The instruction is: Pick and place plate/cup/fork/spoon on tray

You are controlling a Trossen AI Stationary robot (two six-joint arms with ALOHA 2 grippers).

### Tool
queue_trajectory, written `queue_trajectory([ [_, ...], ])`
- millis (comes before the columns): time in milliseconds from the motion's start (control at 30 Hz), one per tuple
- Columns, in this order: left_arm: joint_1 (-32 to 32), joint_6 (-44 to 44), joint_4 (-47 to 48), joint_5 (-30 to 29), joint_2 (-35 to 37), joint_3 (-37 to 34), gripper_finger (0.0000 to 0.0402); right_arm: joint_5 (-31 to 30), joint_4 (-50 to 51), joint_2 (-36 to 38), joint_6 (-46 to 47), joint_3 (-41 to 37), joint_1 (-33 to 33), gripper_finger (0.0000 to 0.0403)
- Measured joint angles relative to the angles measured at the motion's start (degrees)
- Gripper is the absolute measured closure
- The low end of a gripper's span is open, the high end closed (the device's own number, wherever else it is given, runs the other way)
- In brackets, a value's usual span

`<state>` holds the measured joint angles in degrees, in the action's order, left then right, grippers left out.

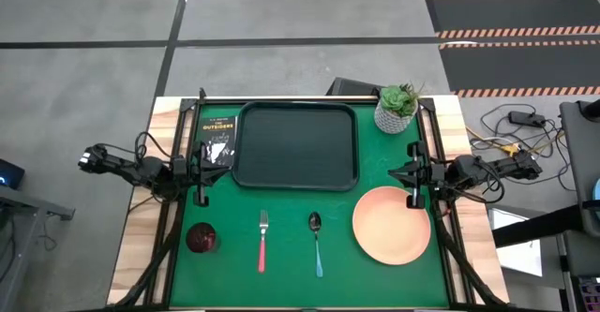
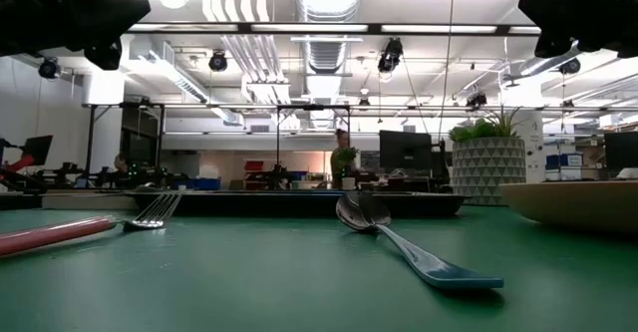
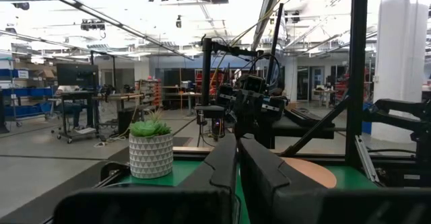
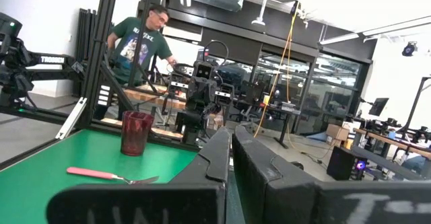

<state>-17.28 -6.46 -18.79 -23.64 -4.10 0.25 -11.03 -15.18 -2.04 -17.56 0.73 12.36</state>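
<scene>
Nothing is sitting on the tray (image 1: 296,146) yet, so judging from how things are lying, the whole task is still waiting to be done: all four pieces are resting on the green mat in a row along the near side of the table. The cup (image 1: 202,238) is standing upright at the left end of that row, the fork (image 1: 263,240) is lying next to it with its tines pointing toward the tray, the spoon (image 1: 316,242) is lying just beyond the fork the same way, and the plate (image 1: 392,224) is sitting flat at the right end, near the tray's right corner. The left gripper (image 1: 206,165) is hovering at the left edge of the mat, over a black book (image 1: 219,141) lying beside the tray, with its fingers pressed together and holding nothing; the cup is lying near it, toward the table's front edge, while the fork is lying farther off. The right gripper (image 1: 397,173) is hanging at the right edge of the mat, likewise closed and carrying nothing, just beside the plate's far rim, with a potted plant (image 1: 397,107) standing behind it near the tray's far right corner
</scene>
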Motion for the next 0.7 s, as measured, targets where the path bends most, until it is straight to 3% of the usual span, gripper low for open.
queue_trajectory([
  [600,0.01,0.01,0.01,0.0,-0.01,0.01,0.0402,-0.02,0.0,0.02,0.0,0.0,-0.02,0.0394],
  [700,0.02,0.0,0.0,0.0,0.01,0.0,0.0402,-0.45,-0.01,0.02,-5.79,0.0,-0.01,0.0394],
])
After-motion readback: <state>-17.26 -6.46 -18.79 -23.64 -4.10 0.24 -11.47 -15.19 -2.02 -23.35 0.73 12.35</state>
